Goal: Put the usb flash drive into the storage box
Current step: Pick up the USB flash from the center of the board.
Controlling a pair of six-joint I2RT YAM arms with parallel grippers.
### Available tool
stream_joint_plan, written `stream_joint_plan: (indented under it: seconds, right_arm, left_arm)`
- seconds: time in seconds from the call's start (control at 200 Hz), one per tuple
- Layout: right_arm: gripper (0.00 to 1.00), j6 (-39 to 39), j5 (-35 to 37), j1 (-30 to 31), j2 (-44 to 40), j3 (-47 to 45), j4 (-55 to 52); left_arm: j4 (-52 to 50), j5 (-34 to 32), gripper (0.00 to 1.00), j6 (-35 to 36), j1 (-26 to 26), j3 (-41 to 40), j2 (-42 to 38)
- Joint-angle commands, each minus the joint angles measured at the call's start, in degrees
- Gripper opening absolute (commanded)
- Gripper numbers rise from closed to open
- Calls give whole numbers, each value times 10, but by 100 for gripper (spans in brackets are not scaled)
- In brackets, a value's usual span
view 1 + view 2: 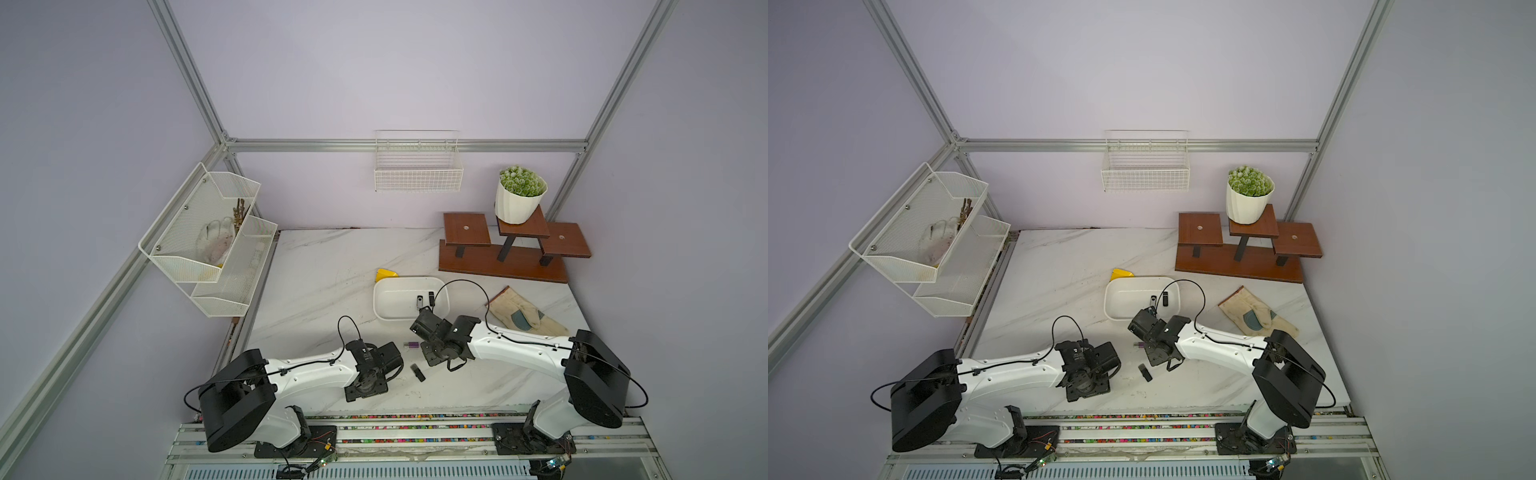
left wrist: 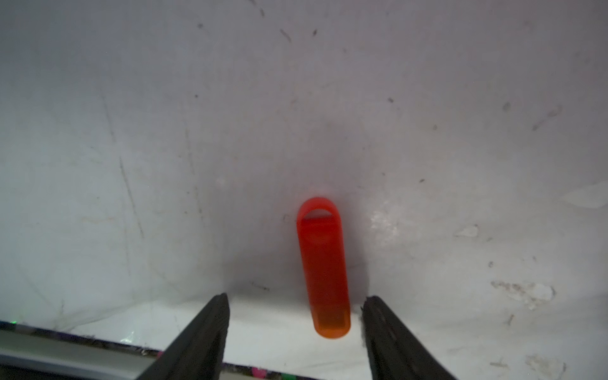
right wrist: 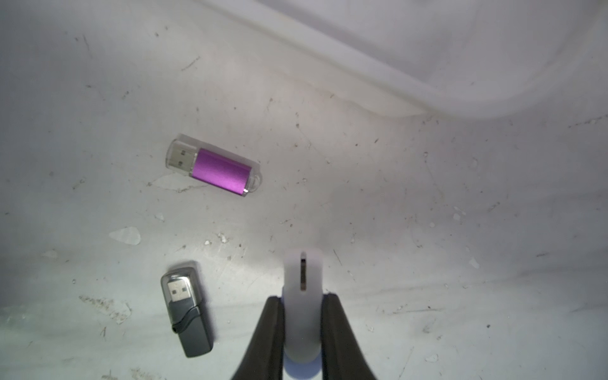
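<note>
My right gripper (image 3: 302,297) is shut on a white usb flash drive (image 3: 302,273), held just above the marble table near the storage box's wall (image 3: 362,82). A purple flash drive (image 3: 214,166) (image 1: 411,345) and a dark grey one (image 3: 186,309) (image 1: 417,372) lie on the table beside it. My left gripper (image 2: 296,297) is open, its fingers either side of an orange flash drive (image 2: 324,269) lying flat, without touching it. In both top views the white storage box (image 1: 395,297) (image 1: 1113,307) holds two dark flash drives (image 1: 419,302). Both wrists hide their fingers there.
A work glove (image 1: 523,316) lies right of the box, and a yellow object (image 1: 386,273) sits behind it. A wooden stepped stand (image 1: 511,262) with a potted plant (image 1: 521,195) is at the back right. A wire basket (image 1: 417,170) and a mesh rack (image 1: 208,241) hang on the walls.
</note>
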Motion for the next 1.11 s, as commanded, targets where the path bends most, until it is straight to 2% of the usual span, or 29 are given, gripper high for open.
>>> stream_joint_plan:
  seconds: [0.0, 0.255, 0.69, 0.84, 1.105]
  right_arm:
    - [0, -14, 7, -12, -12, -3, -8]
    - [0, -23, -2, -27, -38, -19, -4]
    - [0, -28, -9, -36, -45, -24, -3]
    - [0, -30, -11, -36, -40, -20, -5]
    - [0, -30, -9, -37, -41, -15, -10]
  left_arm:
    - [33, -12, 65, -38, -4, -5, 14]
    - [38, -17, 55, -25, 2, -3, 41]
    - [35, -19, 48, 17, 48, -16, 28]
    - [47, -12, 37, 24, 53, -18, 29]
    - [60, -2, 26, 40, 58, -10, 50]
